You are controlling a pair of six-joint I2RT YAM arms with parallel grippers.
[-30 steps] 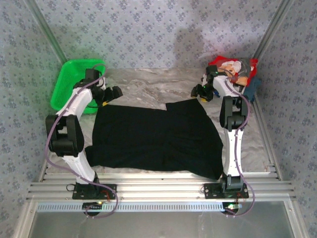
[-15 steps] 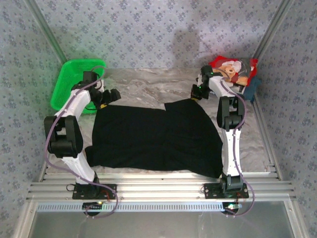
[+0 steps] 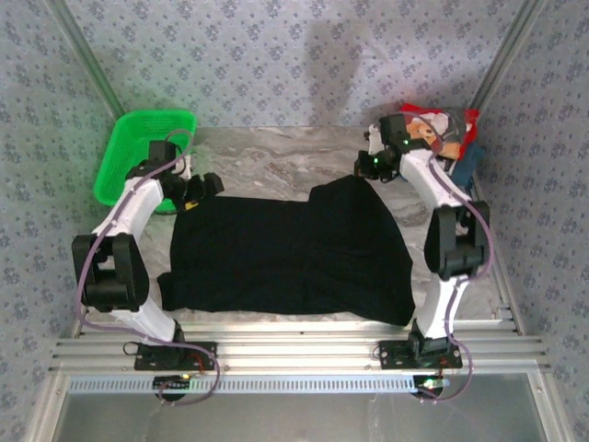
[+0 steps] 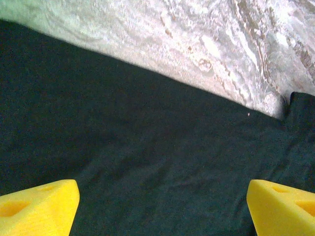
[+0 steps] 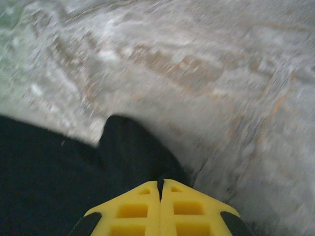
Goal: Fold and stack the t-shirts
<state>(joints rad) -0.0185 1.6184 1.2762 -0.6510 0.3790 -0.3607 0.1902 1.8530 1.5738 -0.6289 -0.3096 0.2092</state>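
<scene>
The black shirt (image 3: 285,258) lies flat just right of the basket (image 3: 129,147), its long axis running away from the basket. The right gripper (image 5: 160,186), well apart from the basket, is pinched together on the shirt's far corner. The left gripper (image 3: 201,187), jaws apart, hangs over the far edge nearest the basket, so it seems best placed for that corner.

right wrist view: motion-blurred; table (image 5: 221,73) grain beyond the black t-shirt (image 5: 49,172) indistinct. right gripper (image 5: 160,182) cropped by lower edge, covering the cloth it pinches. left gripper (image 4: 161,196): fingertips cropped. folded t-shirts (image 3: 446,129) beyond the black t-shirt's far right corner: partly behind right arm (image 3: 433,189), print unreadable.
</scene>
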